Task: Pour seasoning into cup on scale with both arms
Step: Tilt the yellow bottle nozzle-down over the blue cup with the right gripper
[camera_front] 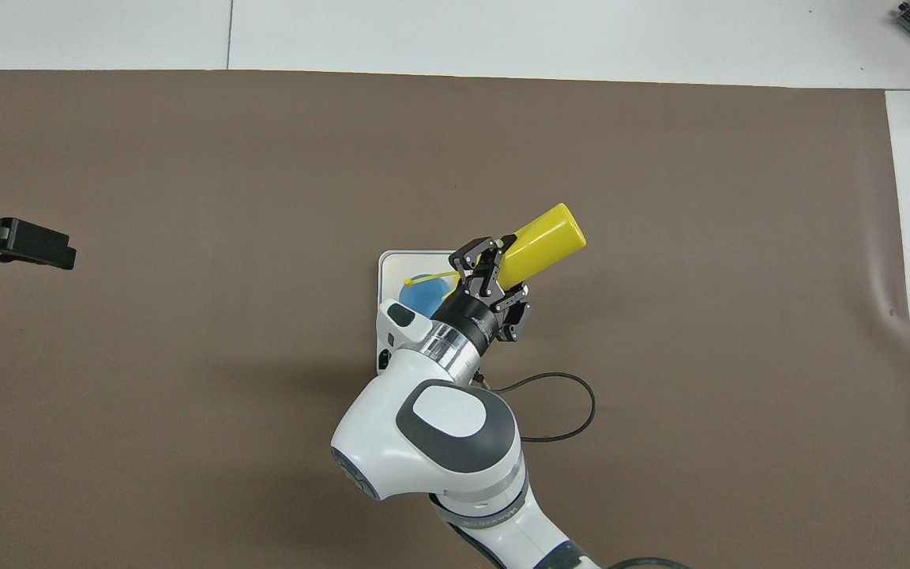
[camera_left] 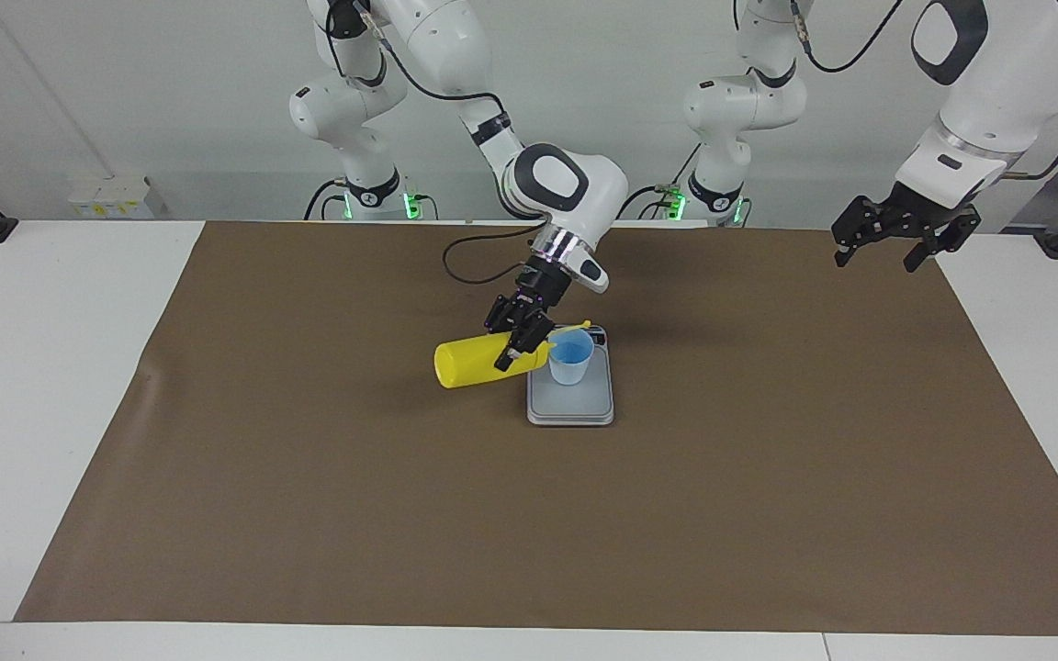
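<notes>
My right gripper [camera_left: 520, 344] is shut on the yellow seasoning bottle [camera_left: 469, 363] near its neck. It holds the bottle tipped almost flat, with the nozzle end over the pale blue cup [camera_left: 571, 360]. The thin tethered cap [camera_left: 575, 326] hangs over the cup's rim. The cup stands upright on the grey scale [camera_left: 570, 408], near its middle. In the overhead view the right gripper [camera_front: 494, 273] grips the bottle [camera_front: 542, 241] beside the cup [camera_front: 421, 294] on the scale [camera_front: 396, 265]. My left gripper [camera_left: 878, 257] waits open and empty in the air at its own end of the table; it also shows in the overhead view [camera_front: 60, 253].
A brown paper mat [camera_left: 309, 477] covers most of the white table. A black cable [camera_left: 474, 262] loops in the air beside my right arm. The white bases of my two arms, with green lights [camera_left: 354, 138], stand at the robots' edge.
</notes>
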